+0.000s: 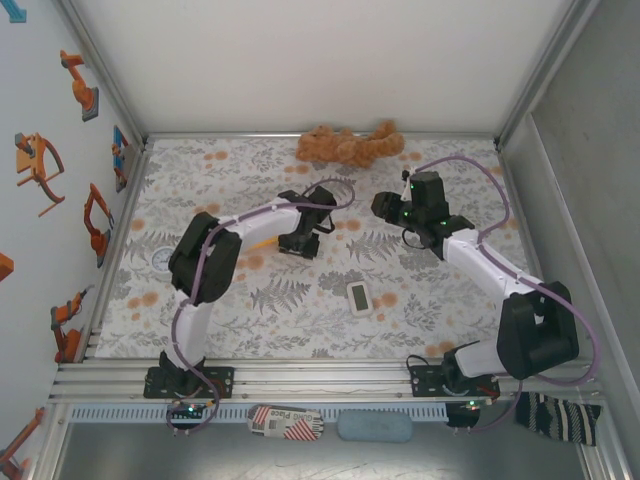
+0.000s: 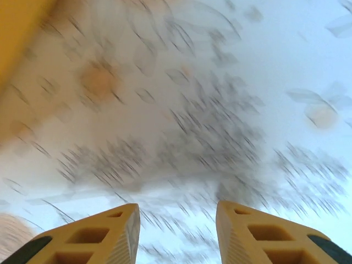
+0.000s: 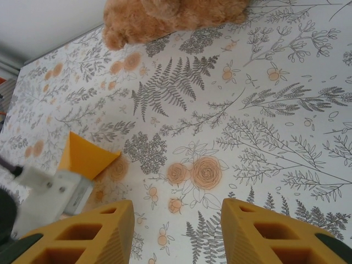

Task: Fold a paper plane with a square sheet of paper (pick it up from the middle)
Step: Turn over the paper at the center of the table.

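The table (image 1: 200, 170) with its flower cloth lies under both grippers. The brown plush toy (image 1: 350, 146) lies far ahead of the right gripper (image 3: 176, 209), at the back edge. The left gripper (image 2: 176, 212) hangs low over the cloth, fingers apart, holding nothing. The right gripper has its fingers apart too, with only cloth between them. The square sheet of paper (image 3: 85, 157) lies on the cloth just beside the left gripper, and ahead and to the left of the right one. It is a small orange shape with pointed corners.
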### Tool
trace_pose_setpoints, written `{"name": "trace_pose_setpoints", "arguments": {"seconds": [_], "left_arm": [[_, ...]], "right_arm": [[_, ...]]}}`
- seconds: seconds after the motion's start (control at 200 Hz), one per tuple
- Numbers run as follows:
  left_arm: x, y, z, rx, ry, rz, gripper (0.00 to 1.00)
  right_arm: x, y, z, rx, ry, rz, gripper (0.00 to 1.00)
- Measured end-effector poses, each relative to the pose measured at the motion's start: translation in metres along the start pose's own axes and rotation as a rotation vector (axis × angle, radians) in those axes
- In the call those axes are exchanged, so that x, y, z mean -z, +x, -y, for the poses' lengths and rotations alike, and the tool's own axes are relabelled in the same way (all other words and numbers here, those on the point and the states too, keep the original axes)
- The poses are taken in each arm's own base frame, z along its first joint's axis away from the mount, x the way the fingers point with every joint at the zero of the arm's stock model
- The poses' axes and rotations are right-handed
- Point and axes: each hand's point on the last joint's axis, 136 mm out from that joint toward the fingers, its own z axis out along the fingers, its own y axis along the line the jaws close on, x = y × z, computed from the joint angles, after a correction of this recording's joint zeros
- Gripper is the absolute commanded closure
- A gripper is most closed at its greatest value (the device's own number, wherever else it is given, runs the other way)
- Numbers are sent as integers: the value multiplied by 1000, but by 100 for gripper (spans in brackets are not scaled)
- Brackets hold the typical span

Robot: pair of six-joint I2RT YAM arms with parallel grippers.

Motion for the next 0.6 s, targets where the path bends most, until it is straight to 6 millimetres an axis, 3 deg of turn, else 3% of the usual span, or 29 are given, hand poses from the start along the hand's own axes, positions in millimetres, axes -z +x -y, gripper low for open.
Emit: {"name": "trace_pose_setpoints", "arguments": {"seconds": [0.125, 0.265, 0.411, 0.601], "left_arm": [[20, 14, 22, 37, 195, -1, 51], [49, 10, 31, 75, 366, 46, 49], [64, -11, -3, 168, 408, 127, 40], [40, -22, -59, 291, 342, 138, 35]], "right_arm": [[0, -1, -1, -6, -3, 4, 56], [-2, -2, -2, -18, -12, 5, 56], [-7, 0, -2, -31, -20, 0, 56], [-13, 5, -2, -48, -31, -23, 56]]}}
